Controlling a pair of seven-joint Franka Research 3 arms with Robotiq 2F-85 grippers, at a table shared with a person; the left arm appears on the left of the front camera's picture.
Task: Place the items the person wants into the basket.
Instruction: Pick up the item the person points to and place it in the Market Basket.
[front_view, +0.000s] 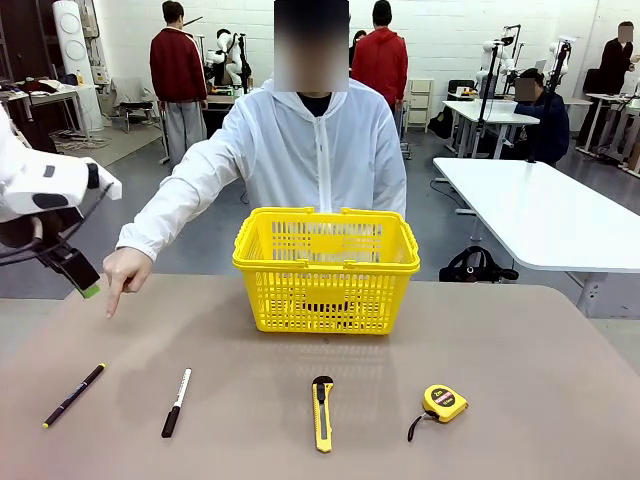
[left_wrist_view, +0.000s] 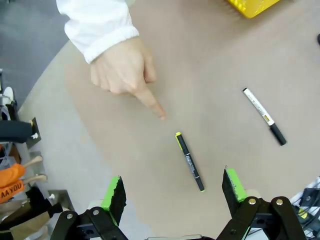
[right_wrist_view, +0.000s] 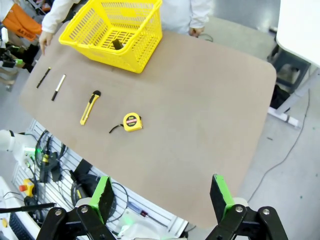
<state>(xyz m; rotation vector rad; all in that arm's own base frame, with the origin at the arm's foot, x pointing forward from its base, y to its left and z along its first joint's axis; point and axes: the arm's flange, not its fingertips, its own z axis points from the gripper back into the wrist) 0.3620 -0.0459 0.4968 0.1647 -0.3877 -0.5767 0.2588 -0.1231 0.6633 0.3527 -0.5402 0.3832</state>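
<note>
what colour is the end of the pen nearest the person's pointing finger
Yellow; the rest of the pen is black. Clearest in the left wrist view.

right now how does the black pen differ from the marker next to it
The pen is black with a yellow end; the marker is white with a black cap. The pen looks thinner than the marker. The person's hand points down near the pen, while the marker lies farther from it, toward the utility knife. Both lie flat on the table, untouched.
</note>
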